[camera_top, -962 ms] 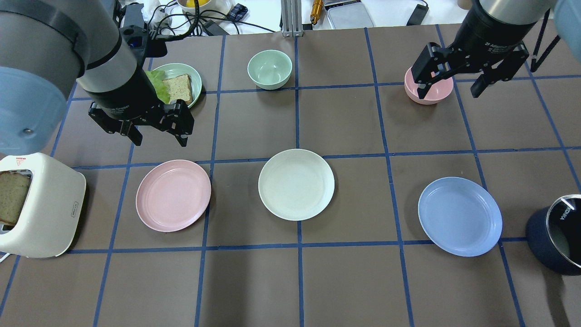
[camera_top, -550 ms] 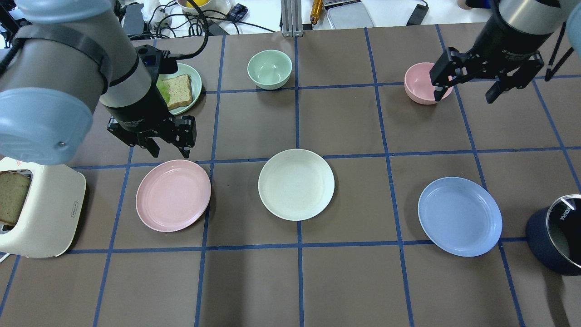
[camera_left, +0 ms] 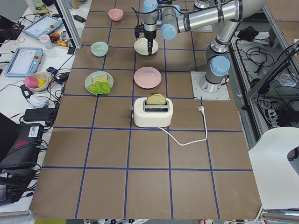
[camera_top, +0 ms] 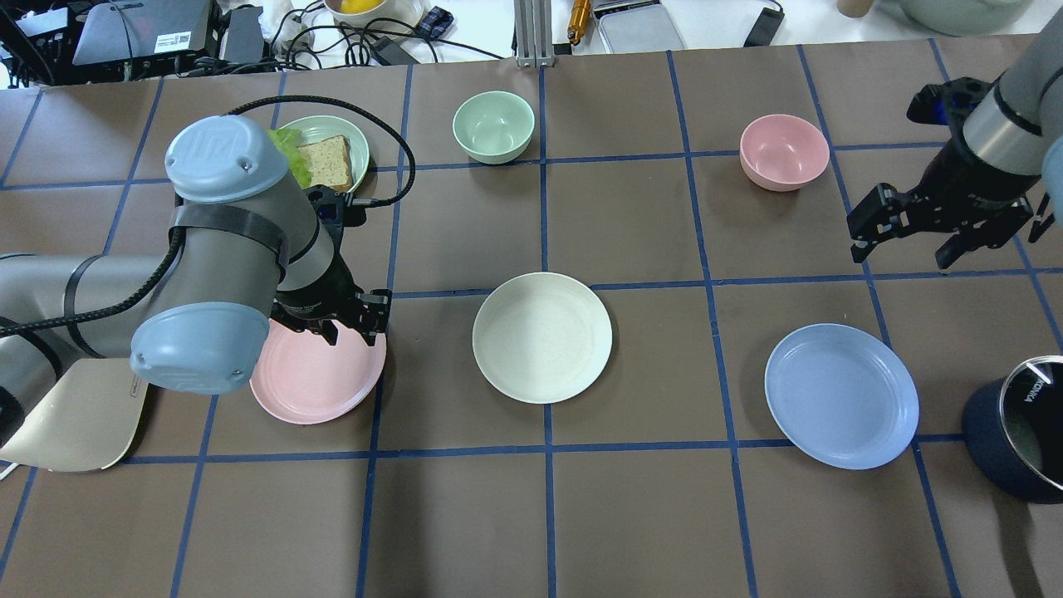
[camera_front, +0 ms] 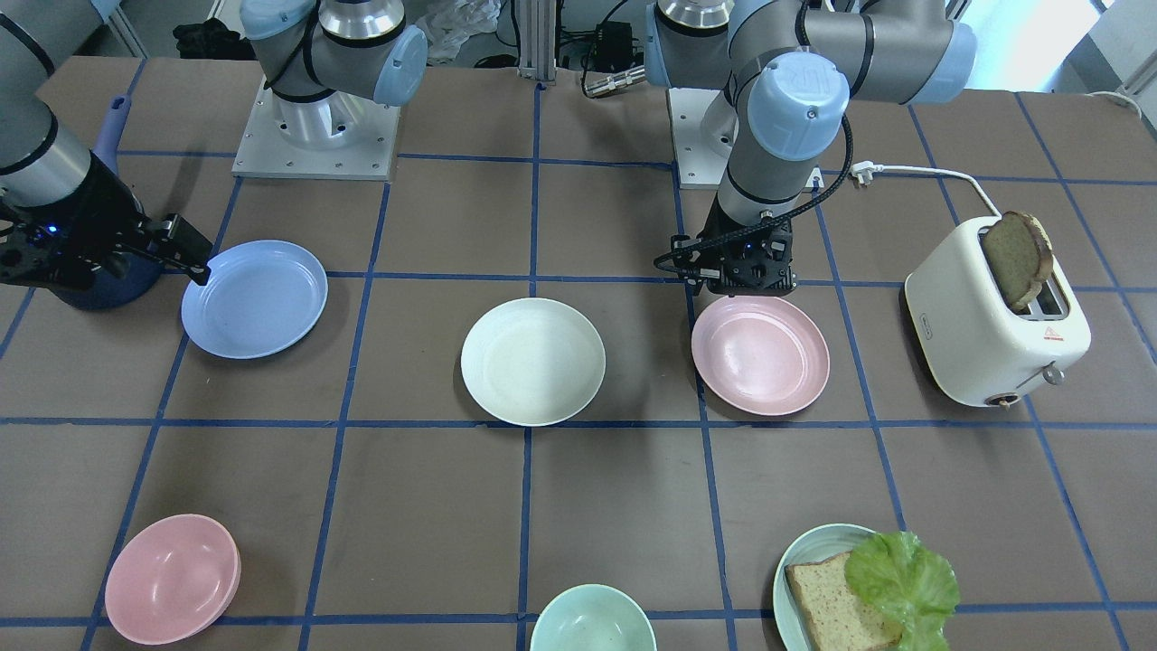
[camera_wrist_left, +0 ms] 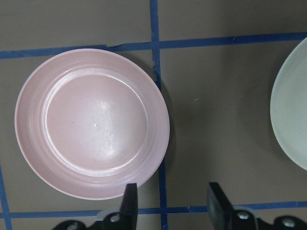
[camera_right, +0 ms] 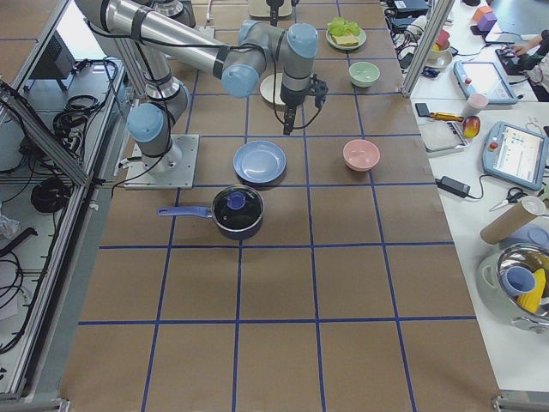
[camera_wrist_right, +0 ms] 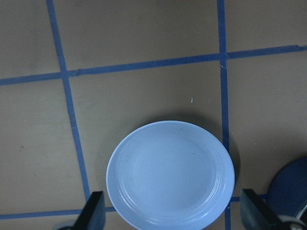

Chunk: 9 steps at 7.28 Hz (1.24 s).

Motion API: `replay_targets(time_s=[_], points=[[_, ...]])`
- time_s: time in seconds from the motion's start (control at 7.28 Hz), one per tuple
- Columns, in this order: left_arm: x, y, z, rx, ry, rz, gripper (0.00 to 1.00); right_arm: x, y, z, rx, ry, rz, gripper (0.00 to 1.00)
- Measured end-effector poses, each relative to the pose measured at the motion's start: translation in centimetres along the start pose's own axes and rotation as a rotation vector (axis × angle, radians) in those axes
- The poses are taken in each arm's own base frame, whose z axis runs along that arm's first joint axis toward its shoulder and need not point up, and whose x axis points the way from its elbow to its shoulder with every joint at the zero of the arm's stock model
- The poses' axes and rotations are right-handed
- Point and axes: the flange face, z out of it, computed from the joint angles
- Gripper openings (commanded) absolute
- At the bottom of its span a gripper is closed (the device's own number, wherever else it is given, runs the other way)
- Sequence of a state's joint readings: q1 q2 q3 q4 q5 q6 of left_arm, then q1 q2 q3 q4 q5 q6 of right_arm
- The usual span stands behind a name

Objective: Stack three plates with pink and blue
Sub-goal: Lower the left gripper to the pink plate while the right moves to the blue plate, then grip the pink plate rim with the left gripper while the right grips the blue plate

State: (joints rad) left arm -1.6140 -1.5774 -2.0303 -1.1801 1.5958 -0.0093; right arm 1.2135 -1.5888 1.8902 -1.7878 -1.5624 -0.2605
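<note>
Three plates lie apart in a row on the brown table. The pink plate (camera_top: pixel 320 378) is on the left, the cream-white plate (camera_top: pixel 541 337) in the middle and the blue plate (camera_top: pixel 841 395) on the right. My left gripper (camera_top: pixel 353 332) is open and empty over the pink plate's far right rim. In the left wrist view its fingers (camera_wrist_left: pixel 128 201) stand at the edge of the pink plate (camera_wrist_left: pixel 91 122). My right gripper (camera_top: pixel 905 245) is open wide and empty, above the table beyond the blue plate's far edge. The blue plate (camera_wrist_right: pixel 170 175) shows in the right wrist view.
A white toaster (camera_front: pixel 994 316) with a bread slice stands left of the pink plate. A pale green plate (camera_top: pixel 353 133) with bread and lettuce, a green bowl (camera_top: pixel 493 124) and a pink bowl (camera_top: pixel 784 151) sit at the back. A dark pot (camera_top: pixel 1017 432) stands right of the blue plate.
My left arm has come forward and down to the pink plate's far rim. My right arm has left the pink bowl and moved right and nearer, toward the blue plate. My left gripper has partly closed; my right gripper stays open.
</note>
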Motion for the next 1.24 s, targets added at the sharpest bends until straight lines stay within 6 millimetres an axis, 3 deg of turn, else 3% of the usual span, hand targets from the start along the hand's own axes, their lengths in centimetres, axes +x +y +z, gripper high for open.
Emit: replay_targets(time_s=[0.41,0.69,0.82,1.24], points=[[0.0,-0.8,2.5,-0.053,-0.008,0.002,0.5,4.8,2.3,7.0,-0.037,0.027,-0.022,1.0],[0.0,-1.2,3.9,-0.078,-0.011,-0.001,0.51,5.4,4.4,11.8,-0.028,0.047,-0.02,0.99],[0.1,-1.5,4.8,-0.08,-0.011,0.0,0.51,5.4,5.2,13.1,-0.027,0.06,-0.023,0.98],[0.3,-2.3,7.8,-0.058,-0.016,0.012,0.5,6.7,5.9,14.3,-0.019,0.063,0.002,0.96]])
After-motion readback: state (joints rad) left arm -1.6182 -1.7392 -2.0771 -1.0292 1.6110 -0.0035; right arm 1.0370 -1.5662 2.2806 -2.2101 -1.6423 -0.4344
